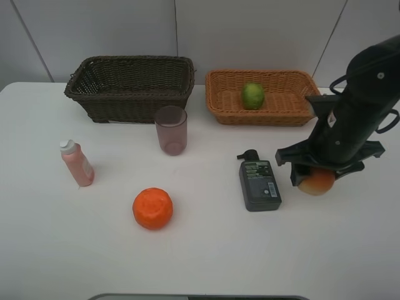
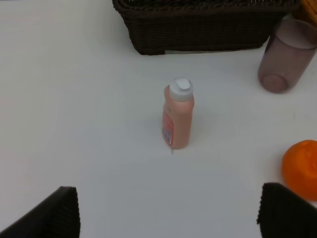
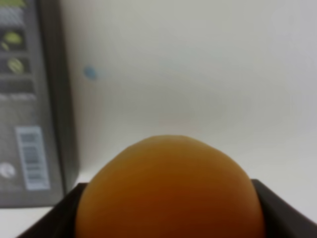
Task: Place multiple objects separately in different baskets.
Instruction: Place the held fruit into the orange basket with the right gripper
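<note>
Gripping the fruit beside the pump bottle

Right pincer (image 1: pixel 317 176) is closed on the red-yellow fruit (image 1: pixel 316 184), low over the tabletop (image 1: pixel 206 250); I cannot tell whether the fruit touches it. The pump bottle (image 1: pixel 259 183) lies flat just beside this pincer, toward the middle. Beyond the pincer stands the tan basket (image 1: pixel 219 103) with the lime (image 1: pixel 252 95) inside. Left pincer (image 2: pixel 168 213) gapes wide, holding nothing. The pink bottle (image 2: pixel 178 114) stands upright ahead of it, with the cup (image 2: pixel 286 62) and dark basket (image 2: pixel 198 29) farther on. The orange (image 2: pixel 302 168) lies near one fingertip.
</note>
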